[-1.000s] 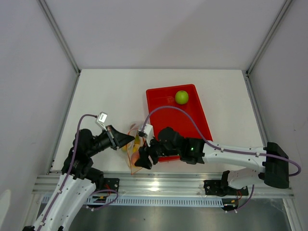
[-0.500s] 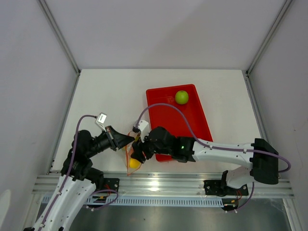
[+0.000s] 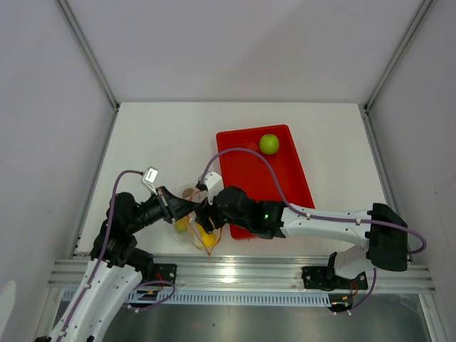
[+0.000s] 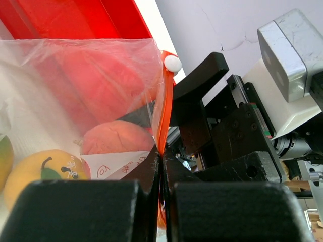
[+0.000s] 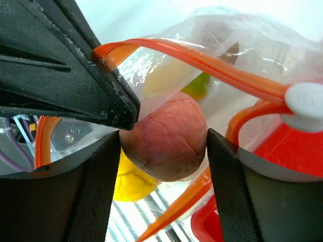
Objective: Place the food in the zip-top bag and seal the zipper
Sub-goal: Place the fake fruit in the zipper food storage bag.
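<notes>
The clear zip-top bag (image 3: pixel 198 229) hangs between the two grippers near the table's front edge. My left gripper (image 3: pixel 187 208) is shut on the bag's orange-red zipper (image 4: pixel 162 126), seen edge-on in the left wrist view with its white slider (image 4: pixel 172 63). My right gripper (image 3: pixel 207 214) is opening around the peach (image 5: pixel 164 138) at the open bag mouth, with the zipper (image 5: pixel 202 60) arching over it. Yellow fruit (image 5: pixel 128 181) and an orange (image 4: pixel 40 169) lie in the bag. The green apple (image 3: pixel 268 144) sits in the red tray.
The red tray (image 3: pixel 285 182) lies right of the bag, partly under my right arm. A small brown piece (image 3: pixel 189 192) shows just behind the left gripper. The metal rail (image 3: pixel 235 274) runs along the near edge.
My right gripper has moved back with the peach, up to the bag mouth. The bag has shifted with it. The left gripper has held its place.
</notes>
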